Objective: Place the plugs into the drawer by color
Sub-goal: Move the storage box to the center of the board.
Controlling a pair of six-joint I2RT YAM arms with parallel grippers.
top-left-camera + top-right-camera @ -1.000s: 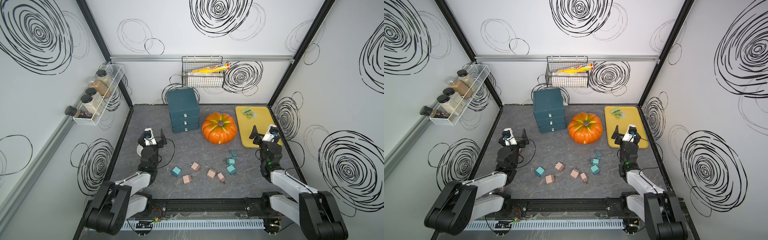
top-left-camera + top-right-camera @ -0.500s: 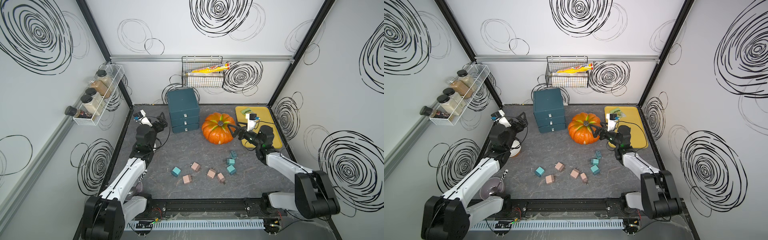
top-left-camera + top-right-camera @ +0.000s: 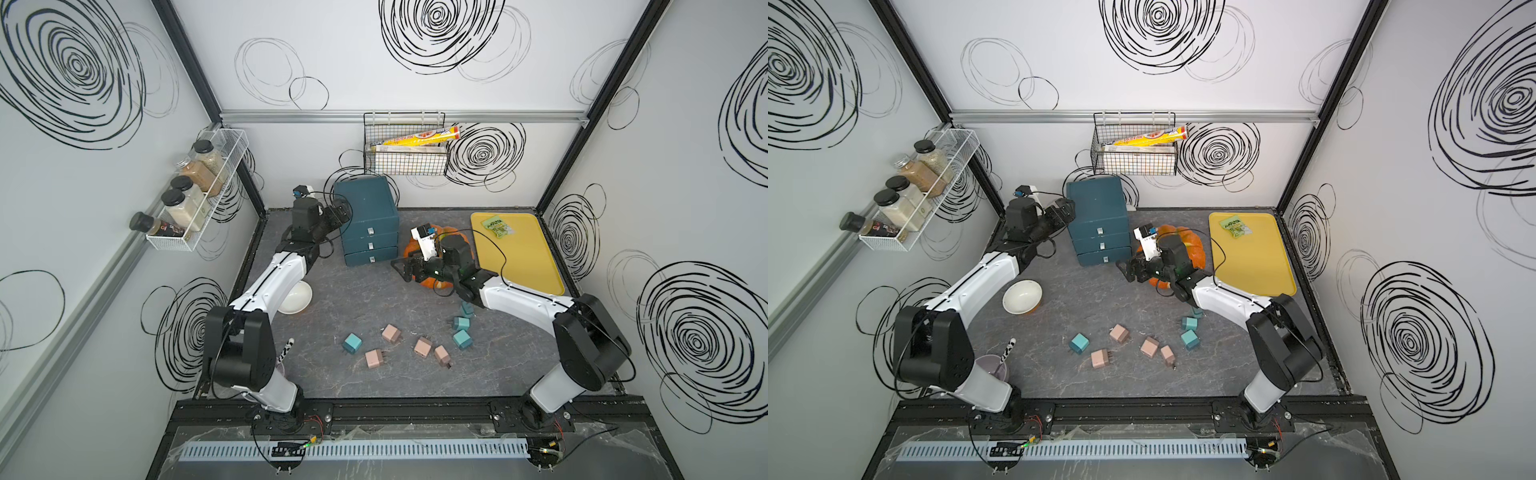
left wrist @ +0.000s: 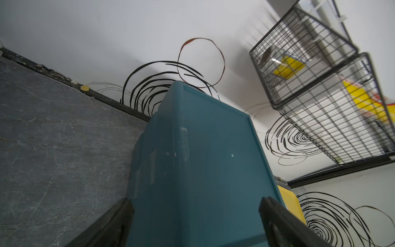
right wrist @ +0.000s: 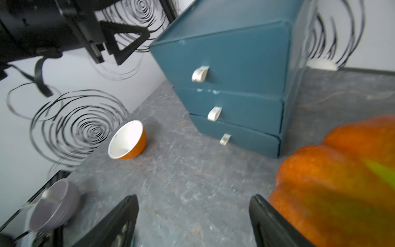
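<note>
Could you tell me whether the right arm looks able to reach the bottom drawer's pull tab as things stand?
Probably yes: the right gripper, open, faces the pull tab across bare tabletop; the pumpkin sits beside it, not between.

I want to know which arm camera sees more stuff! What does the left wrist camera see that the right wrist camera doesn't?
Only the left wrist view shows the black wire basket on the wall, with yellow packages inside, and a corner of the yellow tray. Only the right wrist view shows the three drawers with their white pull tabs, the orange bowl, a greyish bowl and the pumpkin. Both show the dark teal chest, the grey tabletop and black swirls on the walls.
</note>
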